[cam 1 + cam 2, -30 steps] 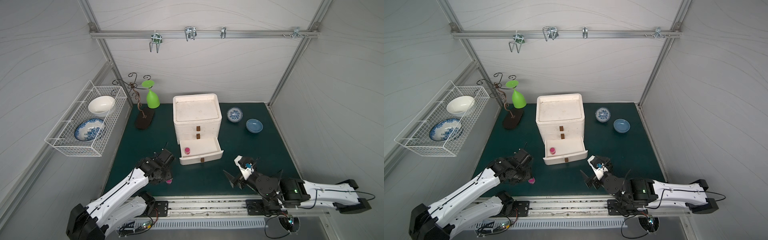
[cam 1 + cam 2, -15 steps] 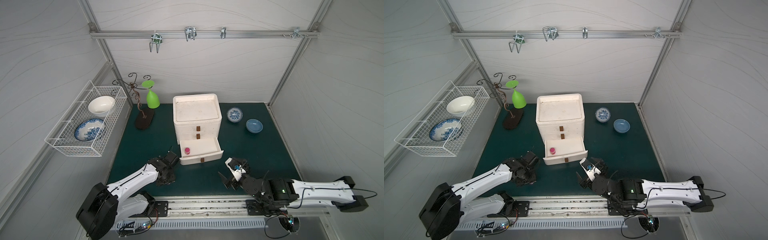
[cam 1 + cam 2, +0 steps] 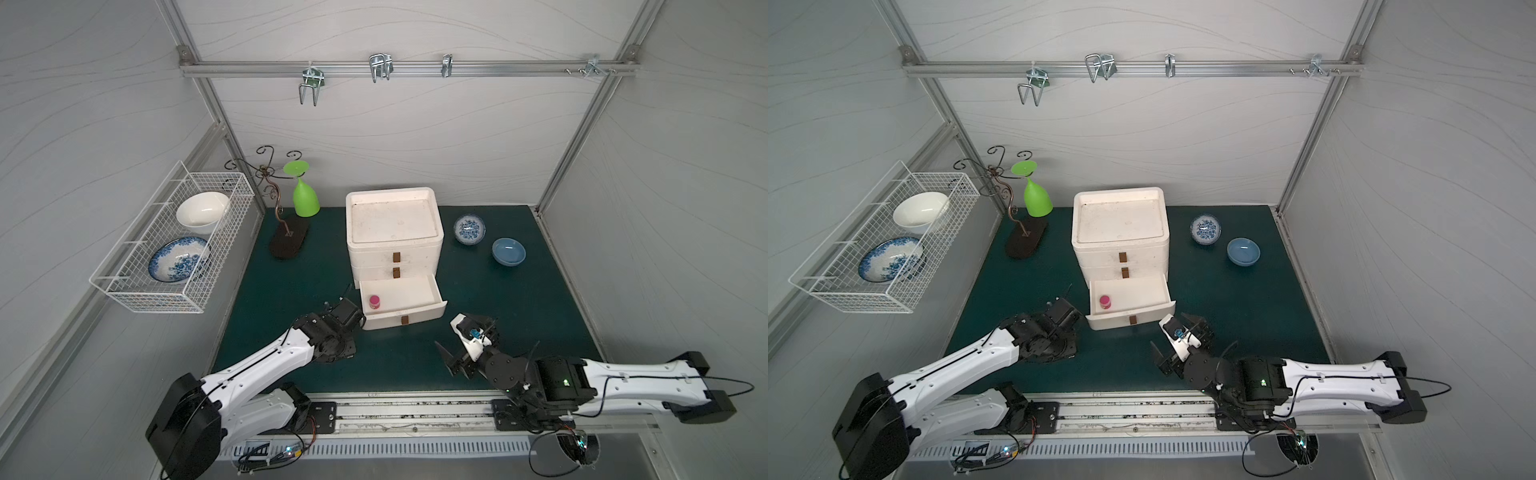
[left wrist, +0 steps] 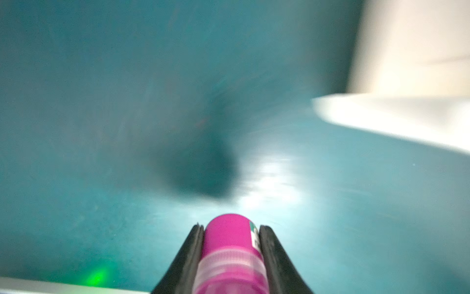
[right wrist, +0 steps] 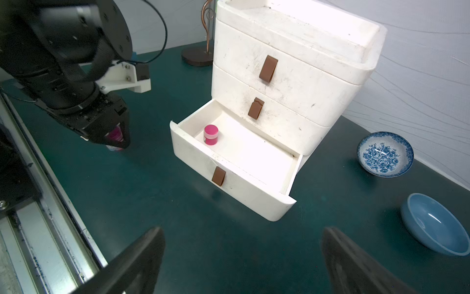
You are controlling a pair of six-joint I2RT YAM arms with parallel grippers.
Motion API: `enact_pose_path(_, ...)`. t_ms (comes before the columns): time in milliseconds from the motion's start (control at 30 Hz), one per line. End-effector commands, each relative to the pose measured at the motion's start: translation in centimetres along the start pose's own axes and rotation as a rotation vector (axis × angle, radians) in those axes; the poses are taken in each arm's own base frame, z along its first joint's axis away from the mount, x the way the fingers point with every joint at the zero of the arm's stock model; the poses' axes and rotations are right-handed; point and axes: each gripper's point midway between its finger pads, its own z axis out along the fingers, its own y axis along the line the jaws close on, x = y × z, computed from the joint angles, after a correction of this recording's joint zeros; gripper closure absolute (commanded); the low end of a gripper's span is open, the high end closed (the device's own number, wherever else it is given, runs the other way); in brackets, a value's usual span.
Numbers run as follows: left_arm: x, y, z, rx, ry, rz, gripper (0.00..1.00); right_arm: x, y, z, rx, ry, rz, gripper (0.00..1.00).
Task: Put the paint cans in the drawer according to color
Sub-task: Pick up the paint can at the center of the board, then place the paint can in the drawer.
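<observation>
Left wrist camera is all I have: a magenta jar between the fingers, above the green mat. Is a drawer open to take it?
Observer: Yes. The bottom drawer of the white chest is pulled out; the two above it are shut.
Operator: Anything in there to match my held jar?
Observer: One matching jar with a magenta lid, upright by the wall on the side of the left gripper.
Operator: Is the other arm in my way?
Observer: The right gripper is open and empty, in front of the drawer and apart from it.
</observation>
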Motion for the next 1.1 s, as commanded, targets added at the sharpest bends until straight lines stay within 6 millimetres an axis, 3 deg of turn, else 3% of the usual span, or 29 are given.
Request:
enact_pose_path(0,-4.9,-4.9,-5.7,0.122,-0.248,0.165,0.76,-0.5,-1.4,-0.4,0.049,-0.047,0.057,0.01)
enact_pose_path(100,-5.5,-10.5,-8.3,0.321,-0.309,0.414,0.76,-0.4,-2.2,-0.7,0.072,-0.069,0.086,0.01)
enact_pose_path(167,-6.1,-13.1,-9.4,0.396,-0.371,0.6,0.76,-0.3,-2.9,-0.9,0.089,-0.081,0.104,0.01)
enact_pose_path(233,-7.0,-14.3,-9.8,0.364,-0.401,0.757,0.76,-0.2,-3.4,-1.1,0.097,-0.092,0.124,0.01)
enact_pose_path(367,-7.9,-16.7,-9.2,0.391,-0.279,0.966,0.8,0.1,-4.3,-1.3,0.109,-0.108,0.174,0.01)
enact_pose_path(500,-8.7,-18.2,-6.8,0.338,-0.266,1.226,0.8,0.5,-4.9,-1.5,0.121,-0.106,0.201,0.01)
enact_pose_path(567,-8.2,-19.4,-6.1,0.383,-0.256,1.337,0.79,0.7,-5.0,-1.5,0.126,-0.101,0.208,0.01)
enact_pose_path(700,-10.0,-19.4,-2.4,0.217,-0.241,1.496,0.79,0.9,-5.2,-1.5,0.134,-0.096,0.211,0.01)
enact_pose_path(833,-11.0,-19.4,1.2,0.115,-0.156,1.552,0.79,1.1,-5.3,-1.4,0.14,-0.092,0.213,0.01)
enact_pose_path(1067,-10.9,-21.0,5.7,0.132,-0.075,1.494,0.78,1.1,-5.1,-1.3,0.132,-0.09,0.219,0.01)
